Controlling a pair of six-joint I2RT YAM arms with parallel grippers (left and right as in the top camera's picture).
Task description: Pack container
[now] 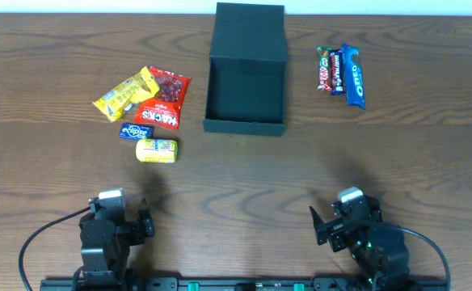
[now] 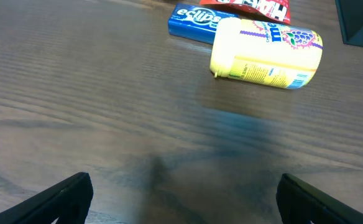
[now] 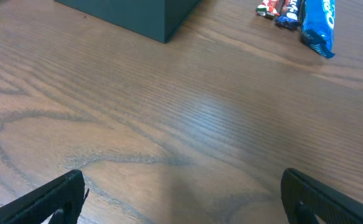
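The left gripper sits at the near left of the wooden table, its fingers spread wide apart. Beyond it lies a cluster of snacks: a yellow packet touching a red packet, a small blue gum pack just below them, and a yellow tub on its side nearest the arm. The dark container stands at the far middle of the table, with its lid flap raised at the back. To its right, two chocolate bars lie side by side against a blue biscuit pack. The right gripper sits at the near right, its fingers also wide apart.
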